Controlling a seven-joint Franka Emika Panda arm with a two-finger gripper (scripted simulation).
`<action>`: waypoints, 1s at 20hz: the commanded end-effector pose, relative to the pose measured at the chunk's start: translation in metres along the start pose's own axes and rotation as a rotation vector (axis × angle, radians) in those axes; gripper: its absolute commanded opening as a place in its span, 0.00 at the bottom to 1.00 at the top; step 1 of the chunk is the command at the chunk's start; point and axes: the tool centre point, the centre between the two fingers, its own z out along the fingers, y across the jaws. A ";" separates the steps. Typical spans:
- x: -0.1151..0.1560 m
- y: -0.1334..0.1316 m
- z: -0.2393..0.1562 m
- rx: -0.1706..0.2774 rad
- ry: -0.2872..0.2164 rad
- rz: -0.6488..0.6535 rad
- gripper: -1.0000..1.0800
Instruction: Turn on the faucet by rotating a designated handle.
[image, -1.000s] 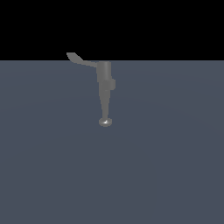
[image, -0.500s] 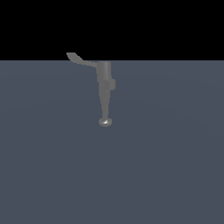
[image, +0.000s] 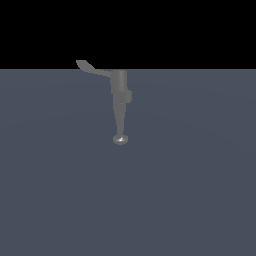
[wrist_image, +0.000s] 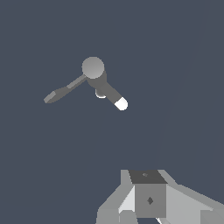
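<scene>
The small matte grey metal faucet stands on the flat blue-grey surface, towards its far edge in the exterior view. Its thin flat grey handle branches from the top towards that view's left. I think this lever is stiff and smooth, so it is better to push sideways on the widened paddle tip. The grey gripper appears only in the wrist view, well apart from the faucet, touching nothing; whether its fingers are spread I cannot tell.
</scene>
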 end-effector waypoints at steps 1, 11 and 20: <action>0.010 -0.011 0.007 -0.002 0.000 0.056 0.00; 0.047 -0.056 0.042 -0.006 -0.004 0.274 0.00; 0.075 -0.096 0.081 -0.008 -0.010 0.470 0.00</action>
